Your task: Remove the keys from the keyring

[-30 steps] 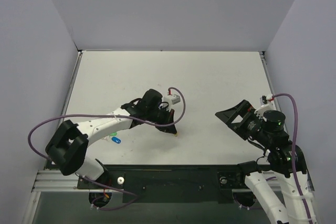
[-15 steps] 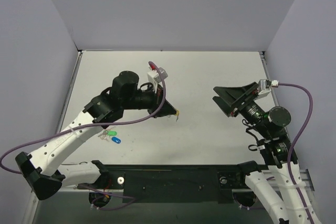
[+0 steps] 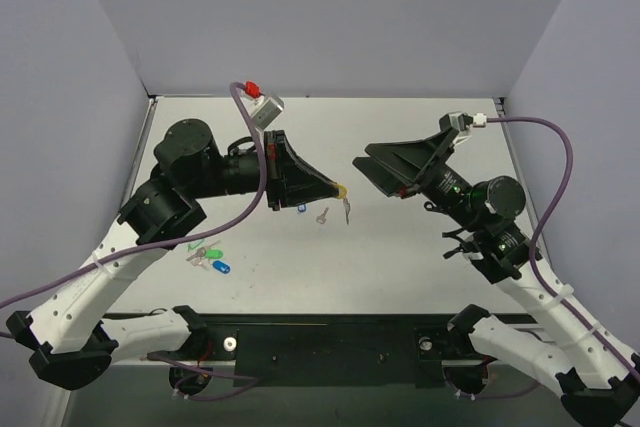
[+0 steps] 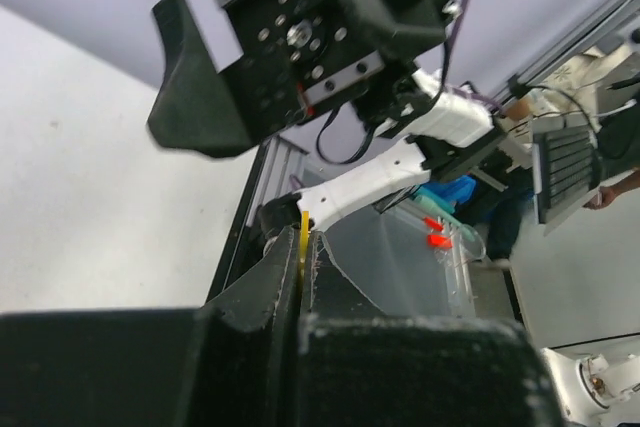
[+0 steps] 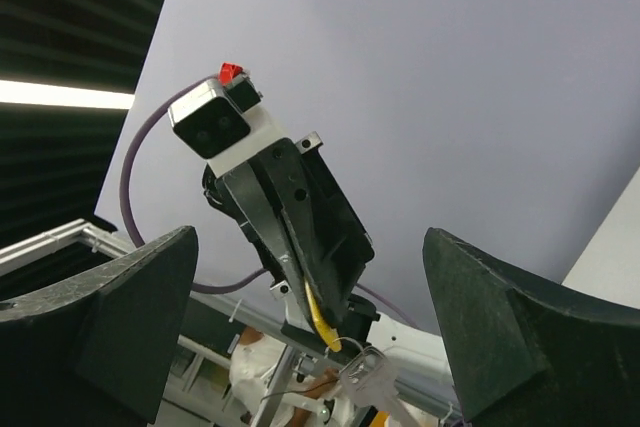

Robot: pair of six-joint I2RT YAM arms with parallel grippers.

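My left gripper (image 3: 335, 188) is shut on the yellow-orange tag of the keyring (image 3: 341, 189) and holds it up above the table. In the left wrist view the tag (image 4: 303, 235) shows as a thin yellow edge pinched between the closed jaws (image 4: 303, 259). The right wrist view shows the tag (image 5: 322, 315) sticking out of the left jaws, with the thin ring and silver keys (image 5: 375, 375) hanging below. In the top view a key (image 3: 346, 210) dangles under the tag. My right gripper (image 3: 365, 159) is open and empty, just right of the keyring, facing it (image 5: 308, 247).
A small silver key-like piece (image 3: 322, 215) shows on the table (image 3: 400, 267) below the left gripper. A green tag (image 3: 205, 253) and a blue tag (image 3: 221, 267) lie at the near left. Grey walls close in the back and sides.
My left gripper has lifted the keyring off the table and turned to point right. My right gripper has risen and moved left, closing in on the keyring with its jaws open.
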